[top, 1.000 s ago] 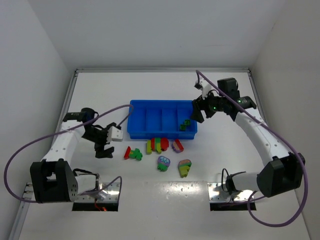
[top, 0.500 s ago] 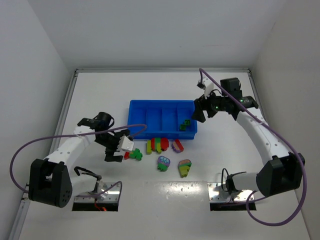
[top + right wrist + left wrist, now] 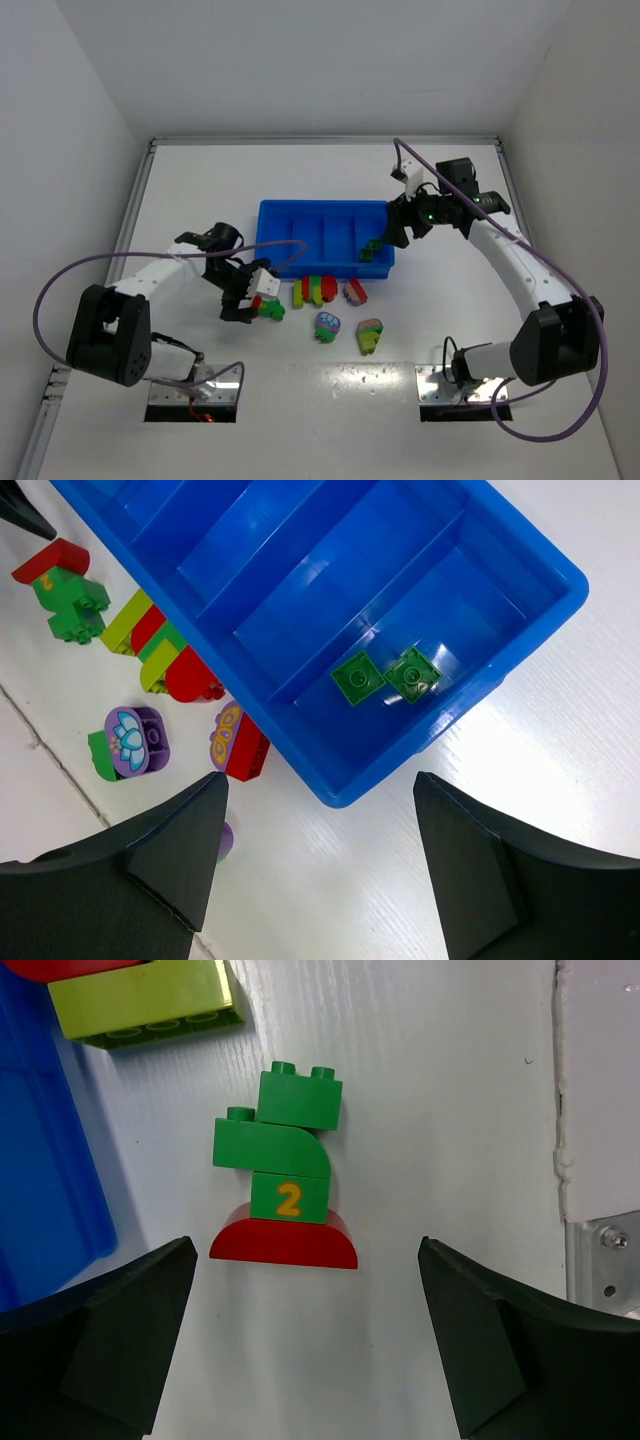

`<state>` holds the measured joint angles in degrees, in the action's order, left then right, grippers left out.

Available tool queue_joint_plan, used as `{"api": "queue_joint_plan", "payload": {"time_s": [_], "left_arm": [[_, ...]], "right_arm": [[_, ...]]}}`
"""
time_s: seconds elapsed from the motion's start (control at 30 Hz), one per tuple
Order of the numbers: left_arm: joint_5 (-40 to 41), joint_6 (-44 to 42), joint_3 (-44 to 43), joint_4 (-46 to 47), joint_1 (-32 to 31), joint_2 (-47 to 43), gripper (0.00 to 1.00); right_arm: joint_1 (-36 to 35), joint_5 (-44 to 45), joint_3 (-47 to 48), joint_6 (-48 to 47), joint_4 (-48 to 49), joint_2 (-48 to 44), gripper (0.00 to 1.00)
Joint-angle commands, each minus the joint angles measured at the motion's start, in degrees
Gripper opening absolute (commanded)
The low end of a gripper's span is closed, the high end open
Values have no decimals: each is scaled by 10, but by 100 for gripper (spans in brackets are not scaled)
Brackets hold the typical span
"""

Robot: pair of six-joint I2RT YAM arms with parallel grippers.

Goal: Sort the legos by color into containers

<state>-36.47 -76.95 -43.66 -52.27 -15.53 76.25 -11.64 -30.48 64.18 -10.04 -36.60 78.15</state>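
White table [image 3: 200, 190], white walls around it. Left gripper [image 3: 307, 1278]: jaws spread wide, empty, straddling the green-and-red cluster [image 3: 285, 1185] just beside the blue tray [image 3: 310, 235]. We would descend centred and close across the red base. Right gripper [image 3: 318, 795]: parted, empty, above the tray's end compartment, which holds two green bricks [image 3: 385, 675]. Since a second ago, the left arm has swung in from the table's left.

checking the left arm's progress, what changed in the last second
The left gripper swung in from the left to hover, open, over the red-and-green cluster. Nothing was grasped or released. The right gripper hardly moved; the blue tray and other legos stayed put.
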Motion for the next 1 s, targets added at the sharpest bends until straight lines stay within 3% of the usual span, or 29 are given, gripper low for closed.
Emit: {"api": "queue_joint_plan", "payload": {"time_s": [0.0,0.77,0.9,0.97], "left_arm": [[-2,4,-5,21,-6,21,100],[20,9,-11,61,-6,84,100],[20,21,-11,73,-6,89,91],[25,21,-11,78,-6,95,82]], "right_arm": [[3,-18,1,5,6,1,76],[3,-18,1,-1,0,28,76],[3,-18,1,-1,0,28,76],[3,-18,1,-1,0,28,76]]}}
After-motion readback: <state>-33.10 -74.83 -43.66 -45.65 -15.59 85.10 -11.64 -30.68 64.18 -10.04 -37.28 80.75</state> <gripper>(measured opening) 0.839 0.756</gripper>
